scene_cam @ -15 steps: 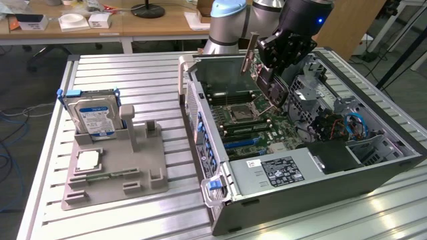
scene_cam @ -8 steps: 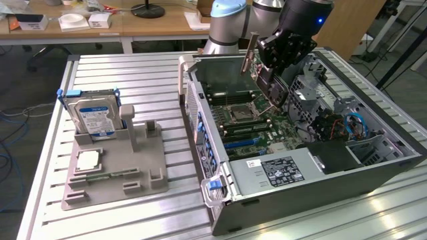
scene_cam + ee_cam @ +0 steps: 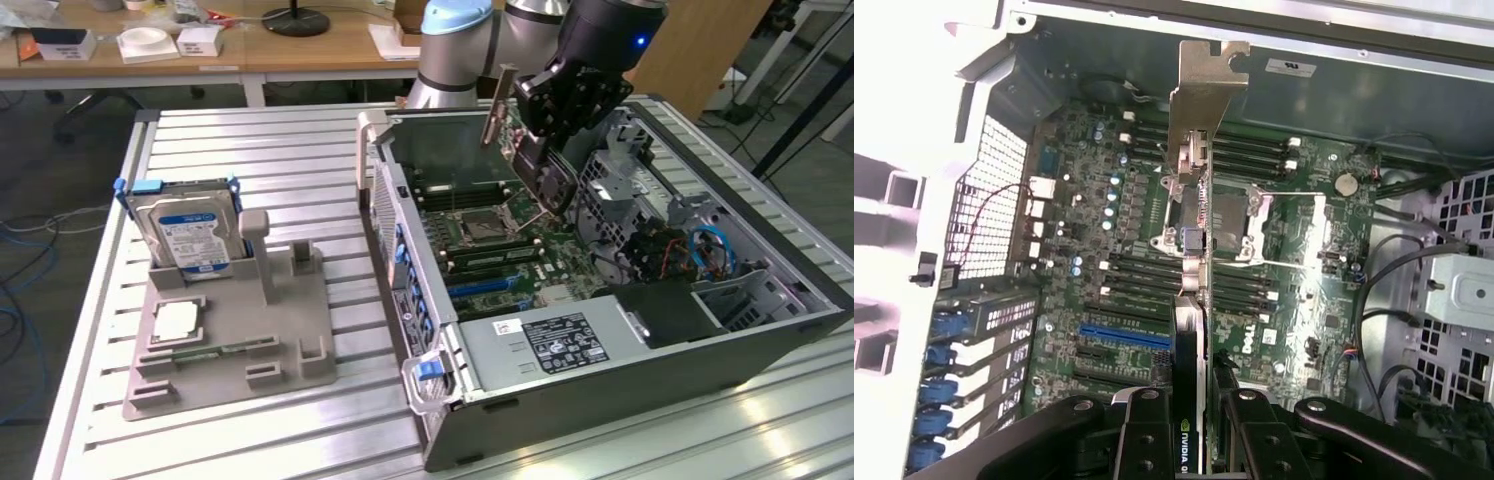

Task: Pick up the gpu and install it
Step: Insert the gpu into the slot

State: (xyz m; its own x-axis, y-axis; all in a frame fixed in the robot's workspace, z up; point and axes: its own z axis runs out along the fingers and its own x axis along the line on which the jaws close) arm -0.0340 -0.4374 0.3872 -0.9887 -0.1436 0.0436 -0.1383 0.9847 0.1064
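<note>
Firmly clenched, the jaws of the gripper (image 3: 1191,425) pinch the gpu (image 3: 1194,250) by one short end, a pad on each flat face. The card hangs edge-on from them with its silver bracket (image 3: 1206,85) at the far end. In the exterior view the card is tilted inside the open computer case (image 3: 641,395), bracket end uppermost. Its lower corner is still well above the motherboard (image 3: 1309,300).

From the wrist view the card's length passes over the CPU socket (image 3: 1232,225). It runs crosswise to the blue slot (image 3: 1122,334), which lies off to one side rather than under the card.

The step in hand looks like carrying the card to its seat. Judged from here, doing it well means:

- Keep the grip tight, because a card held by one end could pivot.
- Bring the card's length parallel to the slot.
- Point the bracket toward the case wall with the blue latches (image 3: 936,392).
- Level the card before any downward press, so the edge contacts meet the slot squarely.

The loose cables (image 3: 1374,300) by the drive cage and the socket's lever are the likely snags.

Outside the case, on the exterior view's left, a hard drive (image 3: 187,235) stands in a grey fixture (image 3: 300,340) on the slatted tabletop (image 3: 267,150), well apart from the work.
</note>
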